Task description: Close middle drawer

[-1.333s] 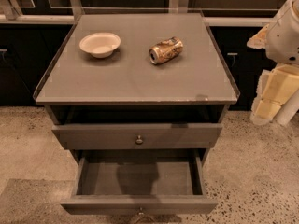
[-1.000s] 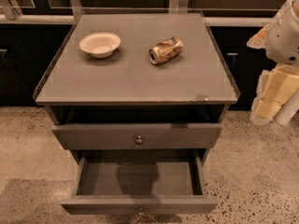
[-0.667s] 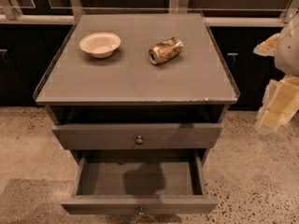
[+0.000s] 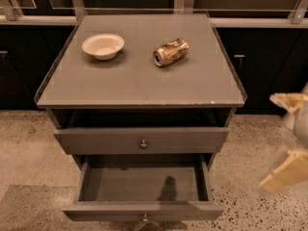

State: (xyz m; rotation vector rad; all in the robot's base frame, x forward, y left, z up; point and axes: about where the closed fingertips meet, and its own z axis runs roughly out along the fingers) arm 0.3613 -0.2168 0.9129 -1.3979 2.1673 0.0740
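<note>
The middle drawer (image 4: 142,184) is pulled far out at the bottom of the view. It is a grey-brown, empty box, and its front panel (image 4: 143,211) with a small knob sits at the lower edge. The drawer above it (image 4: 142,140) has a round knob and sits nearly flush under the cabinet top. My gripper (image 4: 270,141) hangs at the right edge, to the right of the cabinet at drawer height and clear of it. Its two cream fingers (image 4: 288,101) are spread apart and hold nothing. Anything below the open drawer is hidden.
On the cabinet top (image 4: 139,81) a white bowl (image 4: 103,45) stands at the back left and a crushed can (image 4: 170,52) lies on its side at the back middle. Dark cabinets (image 4: 260,57) run behind. Speckled floor (image 4: 29,148) lies on both sides.
My gripper has moved down and a little to the right, from beside the cabinet top to drawer height. The drawers, bowl and can have not moved.
</note>
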